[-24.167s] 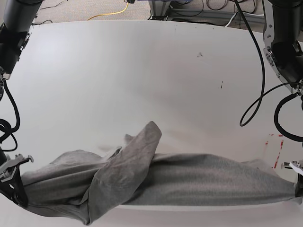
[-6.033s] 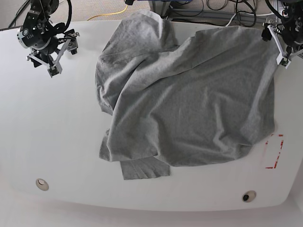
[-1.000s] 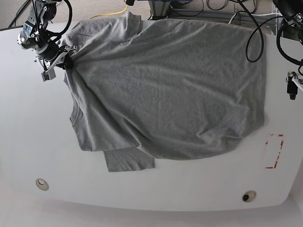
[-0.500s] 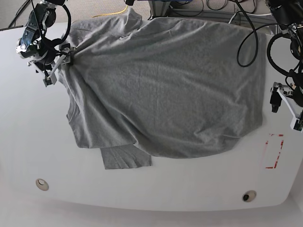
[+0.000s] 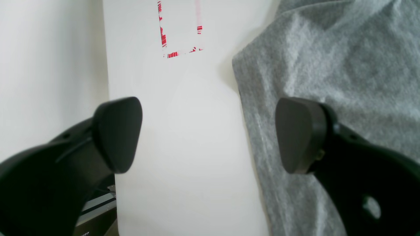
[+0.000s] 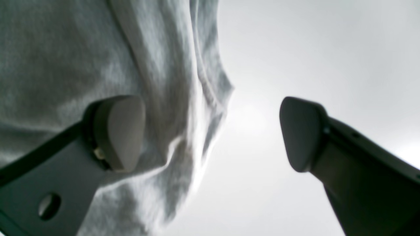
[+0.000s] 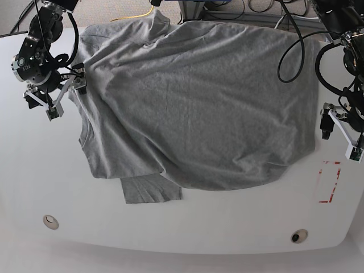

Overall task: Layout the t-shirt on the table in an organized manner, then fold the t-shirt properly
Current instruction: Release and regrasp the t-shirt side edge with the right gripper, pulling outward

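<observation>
The grey t-shirt [image 7: 199, 108] lies spread plain face up over the far half of the white table [image 7: 227, 227], with wrinkles and its left side folded under. A sleeve [image 7: 152, 190] sticks out at the near edge. My right gripper [image 7: 65, 98] stands open at the shirt's left edge; in the right wrist view one finger [image 6: 121, 131] is over the t-shirt [image 6: 82, 49], the other over the bare table [image 6: 311, 49]. My left gripper [image 7: 339, 140] is open just off the shirt's right edge. In the left wrist view the left gripper [image 5: 206, 131] frames the table [image 5: 190, 147] beside the t-shirt [image 5: 344, 65].
A red tape rectangle [image 7: 329, 182] marks the table's right side, and that red tape [image 5: 179, 29] shows ahead of the left gripper. Two round grommets [image 7: 50, 221] [image 7: 299, 235] sit near the front edge. Cables [image 7: 296, 51] hang over the shirt's far right corner.
My right gripper has opened and let go of the shirt's left edge, drawing back a little to the left. The left arm has come nearer along the shirt's right edge, still open.
</observation>
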{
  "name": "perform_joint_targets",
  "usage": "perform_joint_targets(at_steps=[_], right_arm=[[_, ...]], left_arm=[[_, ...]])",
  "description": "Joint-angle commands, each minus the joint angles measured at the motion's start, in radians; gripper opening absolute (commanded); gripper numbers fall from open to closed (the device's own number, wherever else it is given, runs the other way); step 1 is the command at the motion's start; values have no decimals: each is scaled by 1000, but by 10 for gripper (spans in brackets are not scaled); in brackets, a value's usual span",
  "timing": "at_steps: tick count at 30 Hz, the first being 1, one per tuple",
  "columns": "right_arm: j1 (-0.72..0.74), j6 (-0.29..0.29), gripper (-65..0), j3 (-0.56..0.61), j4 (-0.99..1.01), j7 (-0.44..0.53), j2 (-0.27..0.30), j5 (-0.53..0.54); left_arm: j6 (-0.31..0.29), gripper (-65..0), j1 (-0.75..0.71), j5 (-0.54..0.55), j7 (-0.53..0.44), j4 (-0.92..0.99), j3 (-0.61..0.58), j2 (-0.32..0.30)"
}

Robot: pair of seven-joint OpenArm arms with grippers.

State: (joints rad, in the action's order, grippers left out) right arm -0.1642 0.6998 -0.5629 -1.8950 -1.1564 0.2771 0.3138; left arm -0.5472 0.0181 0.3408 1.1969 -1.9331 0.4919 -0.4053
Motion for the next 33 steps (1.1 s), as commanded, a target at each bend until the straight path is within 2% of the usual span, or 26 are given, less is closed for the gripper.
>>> perform_joint_targets(at_steps=[1,8,12,17,25,33], right_arm=[[68,-2,-21,-4,10,22,20,8],[260,-2,-21,2,214,48,20,8],[364,-2,-21,4,387,109,21,8],[466,-2,-21,42,585,194,52,9],[547,-2,-21,122,819,364,84,9],[555,-2,-21,220,975,525,112,15]], left_arm=[[5,-31,16,4,-16,-13,6,-17],[5,-31,16,4,-18,-13,6,-16],[5,-31,16,4,-18,-13,6,-16],[2,-31,12,4,-18,-13,6,-16],[2,-31,9,4,-18,-13,6,-16],[0,-31,-4,4,-18,-15,8,-16]])
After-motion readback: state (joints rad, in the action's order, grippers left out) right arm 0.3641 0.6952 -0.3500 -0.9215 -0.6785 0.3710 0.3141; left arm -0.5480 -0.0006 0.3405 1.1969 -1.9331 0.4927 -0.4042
